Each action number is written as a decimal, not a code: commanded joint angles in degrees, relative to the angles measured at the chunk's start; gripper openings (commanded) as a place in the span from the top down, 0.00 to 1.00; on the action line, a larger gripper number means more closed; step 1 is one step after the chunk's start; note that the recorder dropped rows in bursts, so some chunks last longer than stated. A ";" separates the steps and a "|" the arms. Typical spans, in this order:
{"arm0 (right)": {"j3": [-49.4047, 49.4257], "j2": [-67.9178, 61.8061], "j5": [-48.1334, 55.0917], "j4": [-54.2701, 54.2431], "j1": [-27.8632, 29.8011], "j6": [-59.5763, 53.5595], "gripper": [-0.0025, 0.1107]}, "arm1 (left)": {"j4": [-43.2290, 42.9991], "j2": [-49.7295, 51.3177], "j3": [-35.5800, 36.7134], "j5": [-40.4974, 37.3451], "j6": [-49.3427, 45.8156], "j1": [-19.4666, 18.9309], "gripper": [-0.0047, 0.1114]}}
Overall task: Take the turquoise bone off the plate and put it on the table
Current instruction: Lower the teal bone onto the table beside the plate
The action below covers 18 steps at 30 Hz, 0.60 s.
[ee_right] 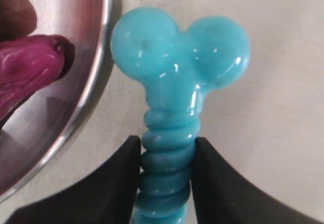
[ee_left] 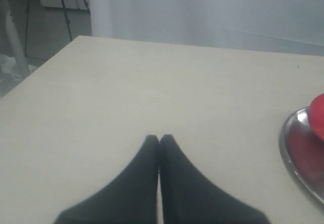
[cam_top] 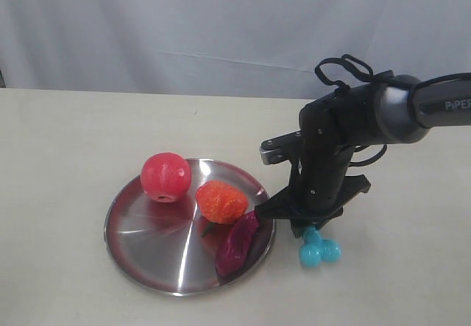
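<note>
Exterior view: right hand (cam_top: pixel 312 229) points down just off the plate's (cam_top: pixel 121 245) right rim, clamped on the turquoise bone (cam_top: pixel 319 251). The bone hangs upright, lower knobs at or just above the counter (cam_top: pixel 73 135); contact can't be judged. It is clear of the plate. A red ball (cam_top: pixel 165 176), a strawberry (cam_top: pixel 221 201) and a purple toy (cam_top: pixel 237 243) sit on the steel.

Left wrist view: left hand (ee_left: pixel 159 141) is pressed together, empty, over bare counter, well apart from the plate edge (ee_left: pixel 292 155).

Right wrist view: black fingers (ee_right: pixel 124 171) pinch the ribbed shaft from both sides, below the twin knobs. The plate rim (ee_right: pixel 96 82) is just beside the bone, not touching.

Judgement: the step is the set-down. Lower until the knobs bear on the counter, part the fingers gently, then rise straight. The bone will likely tip over, so release away from the rim.

Bone: glossy, bright turquoise, rubbery-looking, ringed shaft, rounded paired knobs.
</note>
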<state>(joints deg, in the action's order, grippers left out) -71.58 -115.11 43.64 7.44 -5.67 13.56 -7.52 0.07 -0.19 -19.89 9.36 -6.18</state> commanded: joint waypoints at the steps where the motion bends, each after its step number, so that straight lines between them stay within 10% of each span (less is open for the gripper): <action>1: 0.06 0.15 0.10 0.16 0.05 -1.35 0.98 | -0.02 -0.07 0.19 0.04 0.14 0.39 0.96; 18: 0.06 0.15 1.29 3.48 0.05 1.02 0.98 | -0.02 -0.07 0.19 0.04 0.14 0.39 0.96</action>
<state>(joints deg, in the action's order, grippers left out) -71.58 -115.11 44.02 8.75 -5.67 13.49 -7.52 0.07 -0.19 -19.89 9.36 -6.18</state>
